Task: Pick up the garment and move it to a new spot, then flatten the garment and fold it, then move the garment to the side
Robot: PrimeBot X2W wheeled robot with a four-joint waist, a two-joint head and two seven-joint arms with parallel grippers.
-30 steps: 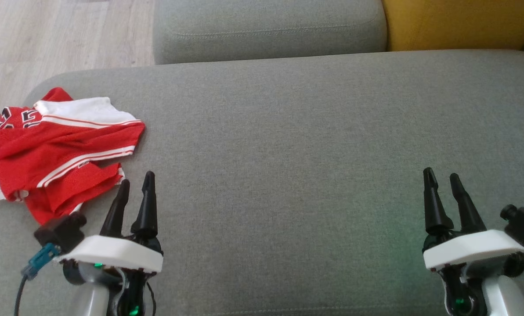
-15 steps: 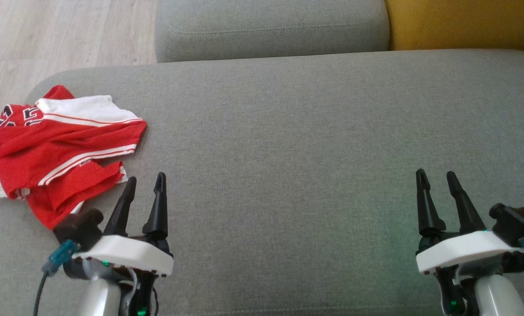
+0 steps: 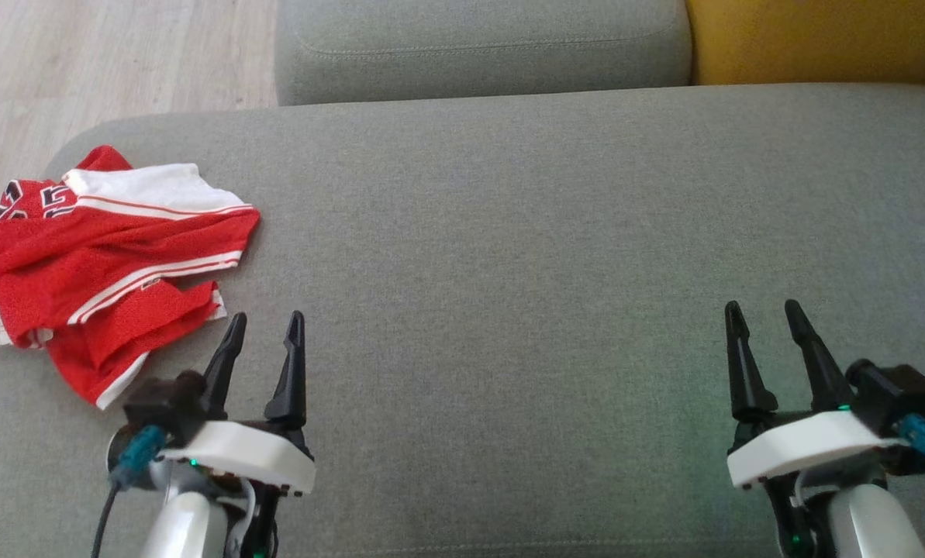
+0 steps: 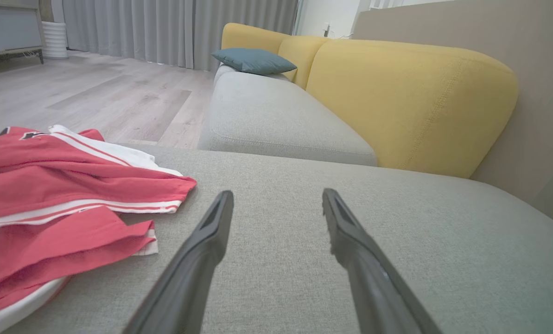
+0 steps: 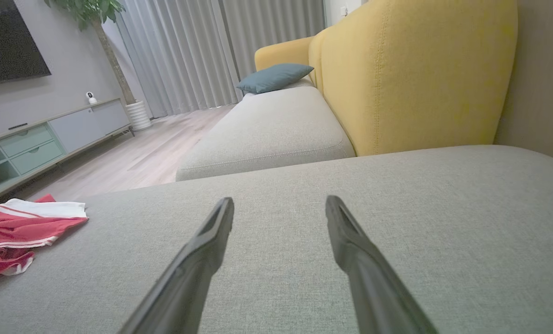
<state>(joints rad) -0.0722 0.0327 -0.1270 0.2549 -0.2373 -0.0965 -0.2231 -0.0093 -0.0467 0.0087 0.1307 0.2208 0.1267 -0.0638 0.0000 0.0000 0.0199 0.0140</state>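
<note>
A crumpled red garment [image 3: 98,256] with white stripes and a white panel lies at the left end of the grey sofa cushion [image 3: 509,232]. The left wrist view has the garment [image 4: 58,199] at the left, and the right wrist view has the garment [image 5: 21,227] far left. My left gripper [image 3: 267,324] hovers open just right of the garment's near corner, nothing between its fingers. Its tips [image 4: 278,204] point over bare cushion. My right gripper [image 3: 761,311] stands open at the lower right, far from the garment, with empty fingers [image 5: 220,222].
A second grey seat cushion [image 3: 478,46] lies beyond, with a yellow backrest [image 3: 819,39] at the top right. Wooden floor [image 3: 82,70] lies past the cushion's left edge. A teal pillow [image 4: 253,60] rests far down the sofa.
My left gripper has shifted to the right and turned a little, away from the garment's edge. My right gripper has drifted slightly left. The garment lies as before.
</note>
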